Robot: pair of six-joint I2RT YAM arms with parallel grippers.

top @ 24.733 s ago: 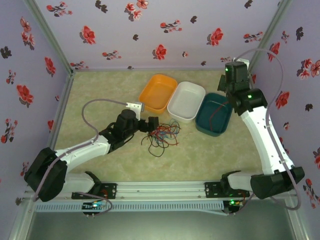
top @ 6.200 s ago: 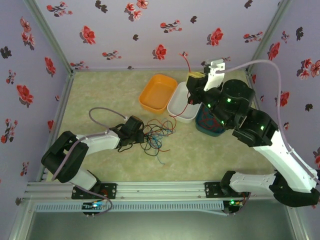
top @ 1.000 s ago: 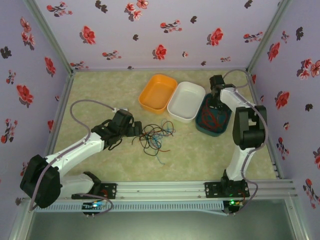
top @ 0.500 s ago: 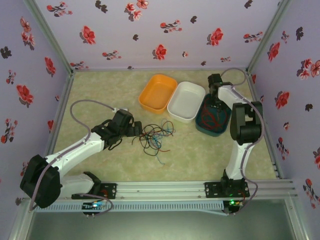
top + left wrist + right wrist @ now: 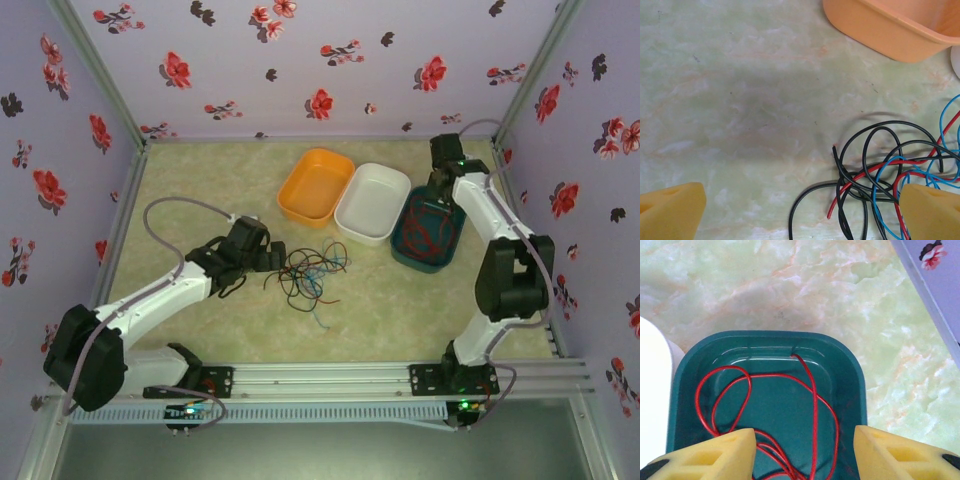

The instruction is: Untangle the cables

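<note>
Left of centre in the top view, your left end effector [image 5: 277, 257] rests low over the desk [image 5: 190, 180]. Its fingers [image 5: 671, 210] are spread wide with nothing between them, and bare surface lies open to its left and above it. Just right of it lies the tangle of cables [image 5: 312, 272], red, black and blue, with crossing loops. The nearest strands pass behind the right finger, and you cannot tell if they touch. The orange tray [image 5: 315, 186] stands apart above the tangle. The white tray [image 5: 372, 203] sits between it and the teal tray [image 5: 770, 335], rims close. A loose red cable [image 5: 810, 390] coils inside the teal tray. Your right end effector [image 5: 805, 450] hangs over it, fingers apart and empty, near the right wall [image 5: 935, 295].
</note>
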